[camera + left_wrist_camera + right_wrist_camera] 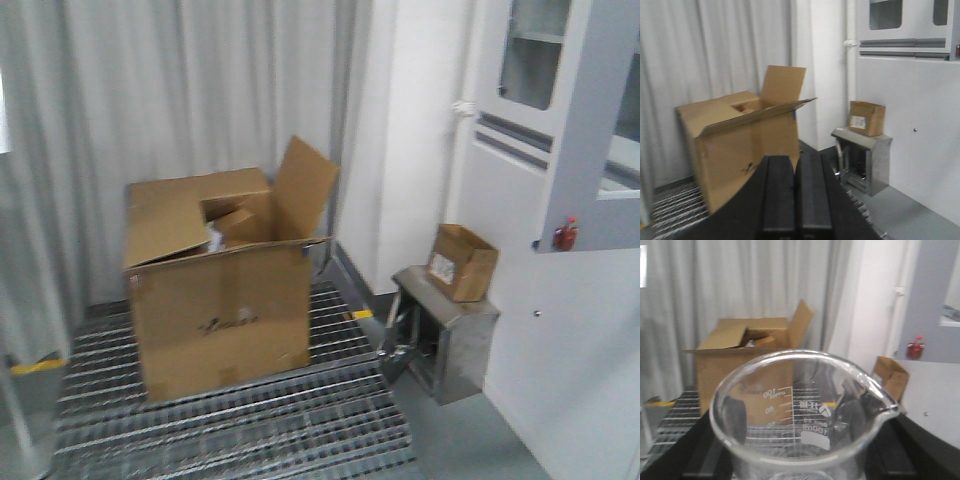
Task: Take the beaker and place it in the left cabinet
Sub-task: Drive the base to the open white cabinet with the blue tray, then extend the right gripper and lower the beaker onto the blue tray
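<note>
Right wrist view: beaker [800,410] fills frame, clamped between right gripper [805,455] fingers, held in air, not yet in left cabinet [520,170]. Left gripper [797,195] pinched closed, empty. Risks: smooth glass slipping from 2-point grip; rim clipping open cabinet door [600,130] on approach.

Beaker [795,415] clear, white markings — box [225,300] tan-brown; cabinet [520,220] pale grey-white; fingers [777,195] black.

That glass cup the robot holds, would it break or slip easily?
The beaker looks like thin clear glass, so probably fragile and slippery. It appears empty, so likely light. Its round wall suggests it would roll if tipped.
</note>
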